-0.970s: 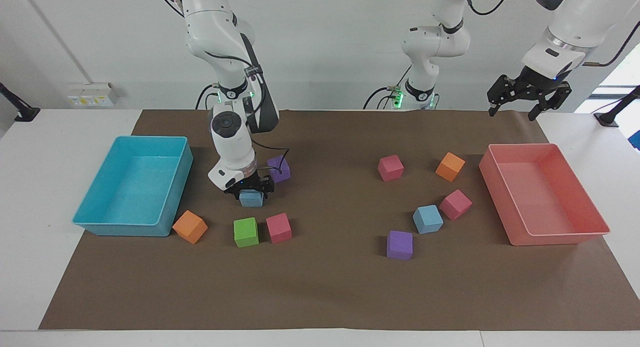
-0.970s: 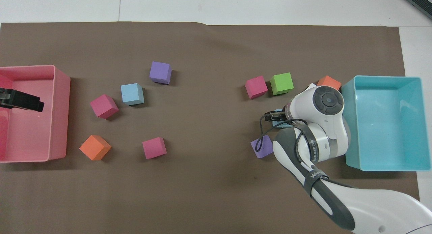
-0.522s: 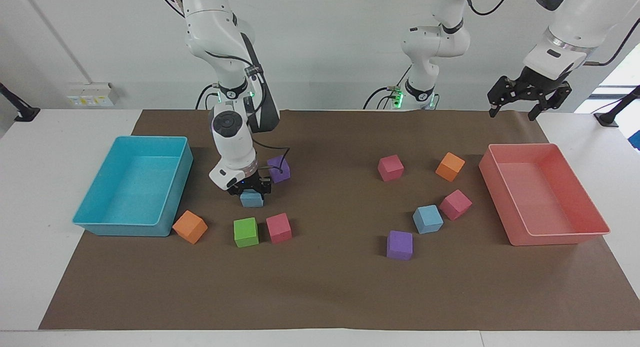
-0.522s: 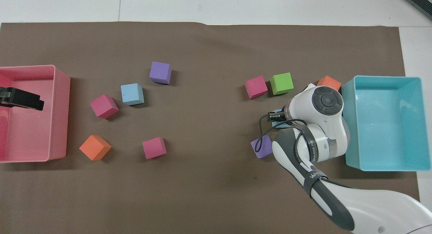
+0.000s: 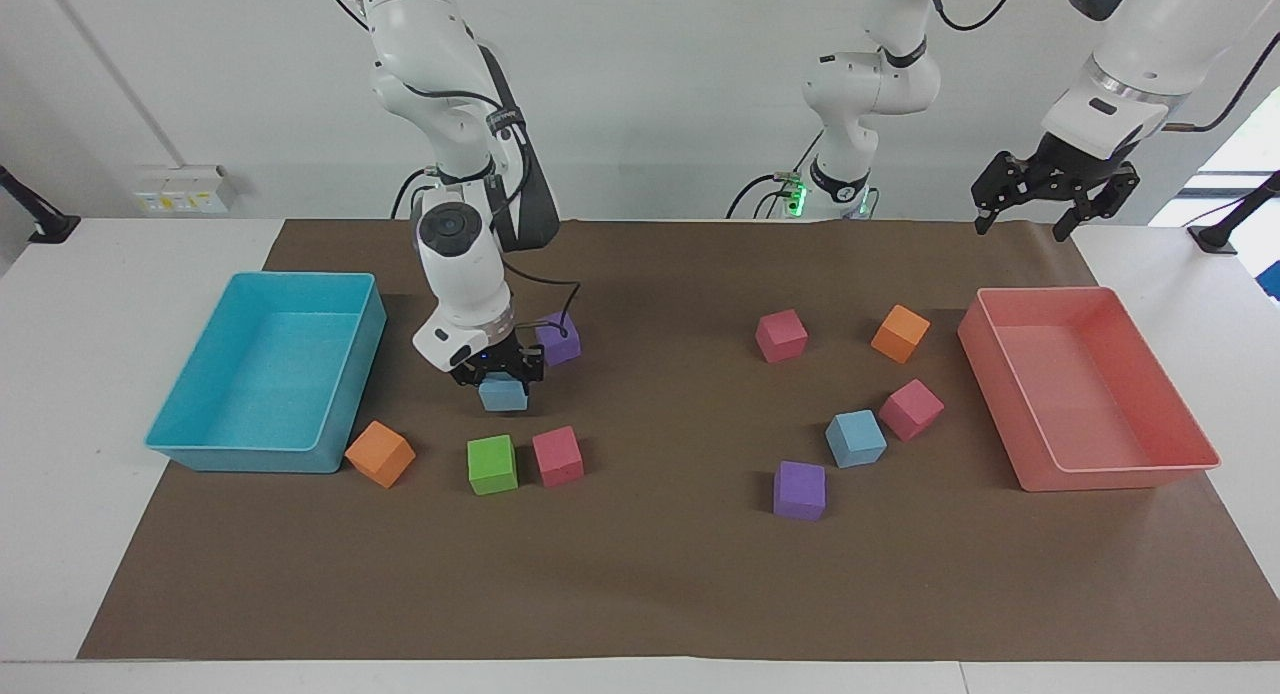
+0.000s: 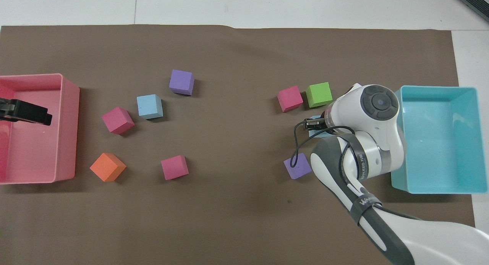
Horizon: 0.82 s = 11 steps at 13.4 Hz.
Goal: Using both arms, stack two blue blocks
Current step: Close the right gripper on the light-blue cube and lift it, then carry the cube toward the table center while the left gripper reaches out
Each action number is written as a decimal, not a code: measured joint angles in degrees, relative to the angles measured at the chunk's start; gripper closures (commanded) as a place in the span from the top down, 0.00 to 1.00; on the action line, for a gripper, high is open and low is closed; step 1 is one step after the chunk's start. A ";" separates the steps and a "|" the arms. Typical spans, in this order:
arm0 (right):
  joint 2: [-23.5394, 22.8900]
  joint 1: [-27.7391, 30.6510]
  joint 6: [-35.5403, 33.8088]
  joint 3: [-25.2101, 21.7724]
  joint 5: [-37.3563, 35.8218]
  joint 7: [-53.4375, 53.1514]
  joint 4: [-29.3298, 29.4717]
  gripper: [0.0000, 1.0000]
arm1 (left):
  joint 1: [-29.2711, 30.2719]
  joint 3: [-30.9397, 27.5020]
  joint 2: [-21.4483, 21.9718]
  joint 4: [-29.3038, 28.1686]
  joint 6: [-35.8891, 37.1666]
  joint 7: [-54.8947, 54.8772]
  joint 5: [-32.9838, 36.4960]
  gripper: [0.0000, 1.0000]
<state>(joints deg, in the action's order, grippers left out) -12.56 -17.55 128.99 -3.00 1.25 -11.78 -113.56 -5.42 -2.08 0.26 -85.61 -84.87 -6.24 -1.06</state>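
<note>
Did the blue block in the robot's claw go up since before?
Yes. The blue block, gripped by the right gripper, sits slightly higher against the green block than a second ago, so it has been lifted a little.

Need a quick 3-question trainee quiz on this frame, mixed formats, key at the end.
1. True or false: the right end effector is shut on a light-blue cube.
2. Multiple choice: the left end effector hangs open over which thing? A) the turquoise tray B) the green cube C) the end of the table by the pink tray.
3. Fill in: the other light-blue cube sits on the brown mat between a ______ cube, which is farther from the robots, and a pink cube.

Key: 1 true; 2 C; 3 purple.
</note>
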 measured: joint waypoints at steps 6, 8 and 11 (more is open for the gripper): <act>4.26 -0.52 -3.89 0.16 0.00 0.00 2.54 0.00 | 0.00 0.00 0.00 0.00 -0.25 0.03 0.00 1.00; 3.79 -2.48 -6.50 0.21 0.00 -0.87 5.31 0.00 | 0.00 0.00 0.00 0.00 -1.51 0.03 0.00 1.00; 0.69 -6.81 -10.14 0.26 0.00 -5.84 11.78 0.00 | 0.00 0.02 -0.21 -0.02 -3.86 0.03 0.00 1.00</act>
<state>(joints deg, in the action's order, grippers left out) -11.87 -24.36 118.85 -2.74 1.25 -17.62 -101.78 -5.42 -2.06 0.05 -85.62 -88.73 -6.22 -1.06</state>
